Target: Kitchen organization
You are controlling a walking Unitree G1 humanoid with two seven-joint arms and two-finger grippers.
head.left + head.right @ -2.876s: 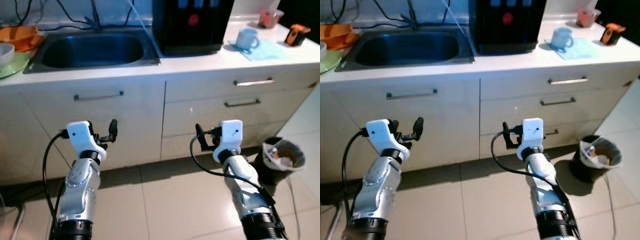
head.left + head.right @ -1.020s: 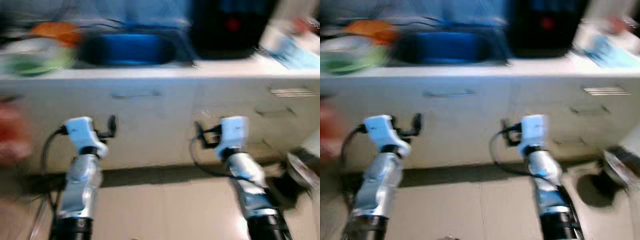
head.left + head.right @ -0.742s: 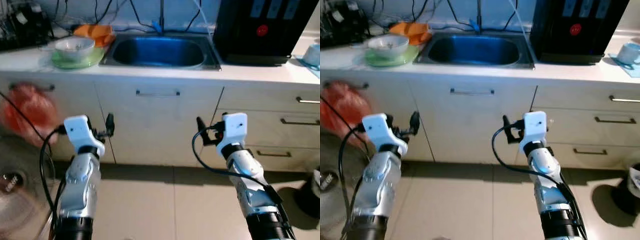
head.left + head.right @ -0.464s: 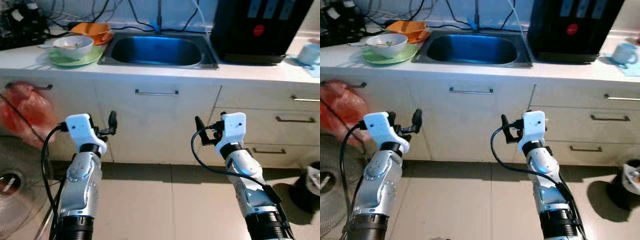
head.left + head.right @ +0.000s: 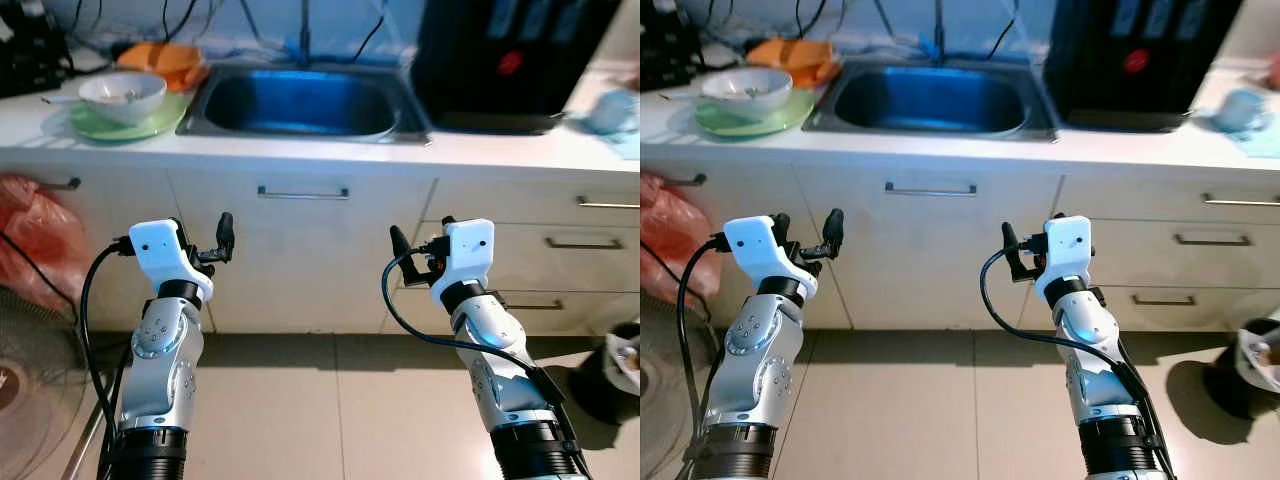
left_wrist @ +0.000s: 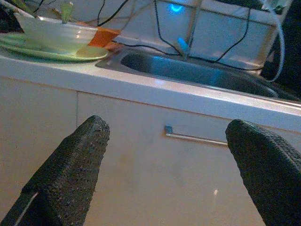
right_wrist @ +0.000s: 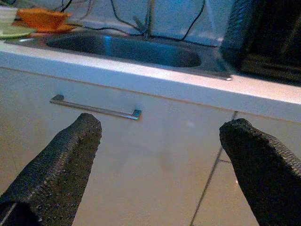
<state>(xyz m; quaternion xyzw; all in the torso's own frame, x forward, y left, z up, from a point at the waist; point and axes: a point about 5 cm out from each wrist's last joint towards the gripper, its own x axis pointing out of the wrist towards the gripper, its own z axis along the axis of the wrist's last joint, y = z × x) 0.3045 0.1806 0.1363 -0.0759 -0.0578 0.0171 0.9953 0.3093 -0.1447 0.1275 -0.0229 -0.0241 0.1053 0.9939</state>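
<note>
A: Head views first. Where do the task items sit?

B: On the counter (image 5: 300, 155). The white bowl (image 5: 122, 95) rests on a green plate (image 5: 95, 125), left of the sink (image 5: 300, 100), well above and beyond both grippers. An orange dish (image 5: 165, 60) lies behind the bowl.

A: Arm pose?

B: Both forearms raised, grippers level with the cabinet fronts. Left gripper (image 5: 210, 245) and right gripper (image 5: 412, 258) each hold nothing.

A: Left wrist view?

B: Fingers (image 6: 70, 165) spread wide. The cabinet handle (image 6: 195, 137) shows between them; the bowl is up on the counter beyond one fingertip.

A: Right wrist view?

B: Fingers (image 7: 56, 162) also wide apart, empty. The handle and sink lie ahead; the orange dish is far off at the counter's end.
</note>
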